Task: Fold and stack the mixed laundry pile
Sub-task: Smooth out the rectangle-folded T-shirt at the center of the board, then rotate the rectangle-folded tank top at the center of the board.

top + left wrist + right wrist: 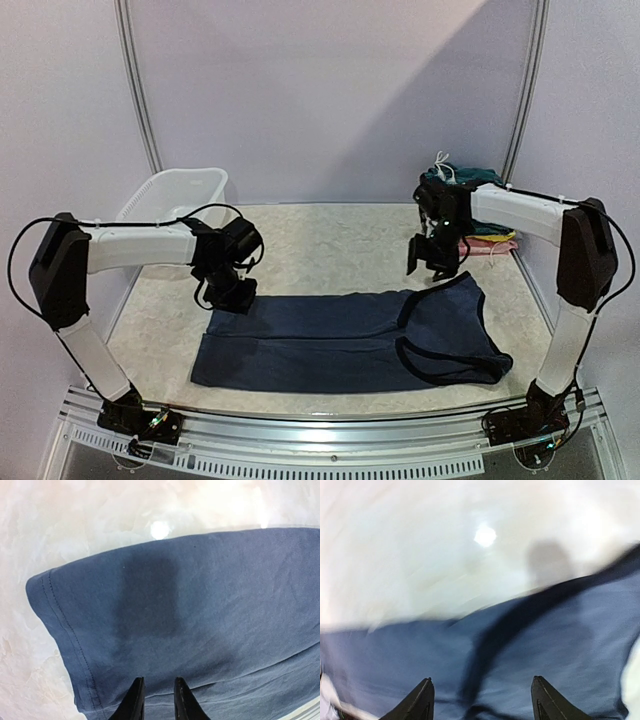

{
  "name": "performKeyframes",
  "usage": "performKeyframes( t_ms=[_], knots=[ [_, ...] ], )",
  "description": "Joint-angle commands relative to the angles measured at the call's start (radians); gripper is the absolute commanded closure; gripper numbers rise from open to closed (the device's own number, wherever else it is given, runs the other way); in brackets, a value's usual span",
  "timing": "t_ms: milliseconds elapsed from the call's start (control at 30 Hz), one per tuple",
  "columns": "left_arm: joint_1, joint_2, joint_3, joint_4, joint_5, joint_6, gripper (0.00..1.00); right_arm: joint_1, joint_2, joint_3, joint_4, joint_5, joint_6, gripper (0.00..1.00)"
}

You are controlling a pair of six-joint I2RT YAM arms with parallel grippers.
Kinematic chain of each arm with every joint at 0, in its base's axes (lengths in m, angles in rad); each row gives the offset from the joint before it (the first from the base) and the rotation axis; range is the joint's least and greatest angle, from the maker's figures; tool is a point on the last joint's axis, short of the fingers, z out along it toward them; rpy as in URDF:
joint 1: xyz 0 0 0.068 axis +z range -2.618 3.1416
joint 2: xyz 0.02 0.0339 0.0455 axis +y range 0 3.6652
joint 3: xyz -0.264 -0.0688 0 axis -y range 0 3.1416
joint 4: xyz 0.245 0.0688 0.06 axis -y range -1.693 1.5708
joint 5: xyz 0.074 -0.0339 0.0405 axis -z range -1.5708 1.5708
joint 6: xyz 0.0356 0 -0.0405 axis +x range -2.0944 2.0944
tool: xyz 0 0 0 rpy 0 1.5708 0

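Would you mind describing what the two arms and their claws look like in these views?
Both the left arm and right arm have white tubular links joined by bulky black joint housings. Thin black cables loop outside the elbows. The left claw and right claw are black, each with two tapered, pointed fingers.

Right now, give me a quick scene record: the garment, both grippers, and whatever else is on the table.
garment: blue sleeveless top, looks folded lengthwise, flat on the table, hem left, neck right
left gripper: over the hem end, jaws nearly together, grip unclear
right gripper: above the neck end, open, empty
stack: folded clothes, far right corner, partly behind the right arm
stack top: teal piece with white drawstring
tub: white, far left
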Motion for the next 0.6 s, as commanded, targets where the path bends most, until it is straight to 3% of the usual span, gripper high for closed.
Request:
performKeyframes(
  t_ms=[0,167,567],
  knots=[
    [-0.011,-0.031,0.005,-0.007,-0.033,0.013,0.79,-0.119,-0.005,0.007,-0.114,0.116,0.074,0.32],
    [0.013,-0.041,0.012,0.003,-0.058,0.03,0.74,-0.213,0.055,0.04,-0.108,0.091,0.131,0.31],
    [0.193,0.041,0.044,0.071,0.003,0.119,0.75,-0.319,0.25,0.181,-0.142,0.132,0.178,0.35]
  ],
)
